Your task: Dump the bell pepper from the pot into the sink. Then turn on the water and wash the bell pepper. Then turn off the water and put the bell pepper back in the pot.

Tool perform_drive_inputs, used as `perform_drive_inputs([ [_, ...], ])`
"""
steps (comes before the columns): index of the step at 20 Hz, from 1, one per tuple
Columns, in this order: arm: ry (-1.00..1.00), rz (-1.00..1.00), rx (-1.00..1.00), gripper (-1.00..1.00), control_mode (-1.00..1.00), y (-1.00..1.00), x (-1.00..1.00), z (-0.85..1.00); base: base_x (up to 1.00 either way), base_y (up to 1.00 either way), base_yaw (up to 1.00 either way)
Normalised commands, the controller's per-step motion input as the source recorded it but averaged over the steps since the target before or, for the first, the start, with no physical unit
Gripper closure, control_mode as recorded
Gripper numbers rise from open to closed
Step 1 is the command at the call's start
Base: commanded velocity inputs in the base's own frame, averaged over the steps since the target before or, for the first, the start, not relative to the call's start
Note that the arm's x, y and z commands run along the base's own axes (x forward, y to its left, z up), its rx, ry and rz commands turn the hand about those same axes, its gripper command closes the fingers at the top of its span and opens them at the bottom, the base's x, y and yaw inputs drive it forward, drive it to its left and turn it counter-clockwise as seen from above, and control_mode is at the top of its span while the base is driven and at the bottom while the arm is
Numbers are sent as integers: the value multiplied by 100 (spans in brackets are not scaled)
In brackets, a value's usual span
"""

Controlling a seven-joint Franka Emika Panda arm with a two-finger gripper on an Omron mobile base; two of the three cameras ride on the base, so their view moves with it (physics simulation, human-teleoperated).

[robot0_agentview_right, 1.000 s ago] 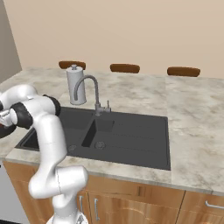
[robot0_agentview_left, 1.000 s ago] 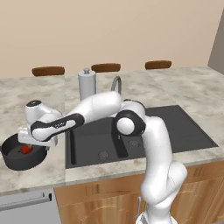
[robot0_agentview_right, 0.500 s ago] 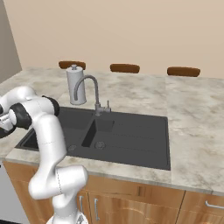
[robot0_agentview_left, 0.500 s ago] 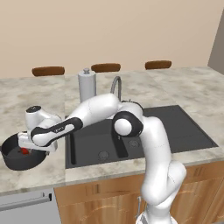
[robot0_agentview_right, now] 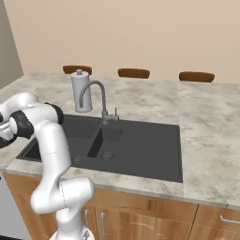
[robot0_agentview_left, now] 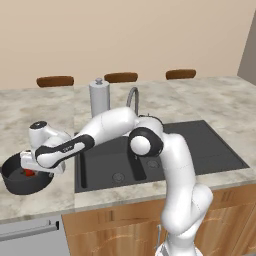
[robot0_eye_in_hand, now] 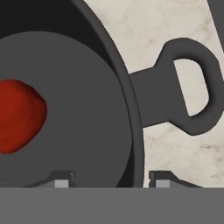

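Dark grey and shallow, the pot (robot0_agentview_left: 22,175) sits on the marble worktop (robot0_agentview_left: 45,200) just to the left of the sink (robot0_agentview_left: 165,155), and the arm reaches out low over its near rim. A red speck of the bell pepper (robot0_agentview_left: 29,173) shows inside, just beyond where the hand comes down. How the fingers stand cannot be read from here.

From the right base camera, the sink (robot0_agentview_right: 122,145) and the gooseneck faucet (robot0_agentview_right: 96,101) lie open, with a tall silver canister (robot0_agentview_right: 80,91) behind them.

Looking along the hand, the two fingers (robot0_eye_in_hand: 62,180) stand apart, one tip inside the pot's wall and one outside, so the rim (robot0_eye_in_hand: 131,131) runs up between them; nothing is clamped yet. The bell pepper (robot0_eye_in_hand: 17,116) rests on the pot floor on the inner finger's side. A loop handle (robot0_eye_in_hand: 192,87) juts out on the outer finger's side, lying over bare worktop.

This pot looks stiff and probably heavy, so a pinch on the thin rim beside the handle root should hold, though it may swing when tipped. The pepper is small and loose and will likely slide out readily.
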Motion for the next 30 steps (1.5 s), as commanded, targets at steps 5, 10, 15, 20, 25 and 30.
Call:
perform_drive_inputs([
  [5,0,-1,0,100,-100,-1,0,-54,0,0,0],
  [10,0,-2,0,100,-100,0,-1,-29,0,0,0],
  [15,-15,-1,0,100,-100,-16,-30,15,0,0,0],
  [20,-11,0,0,100,-100,-28,-46,47,0,0,0],
  [25,-13,0,0,100,-100,-34,-36,94,0,0,0],
  [30,-7,-7,3,100,-100,-58,-25,96,0,0,0],
])
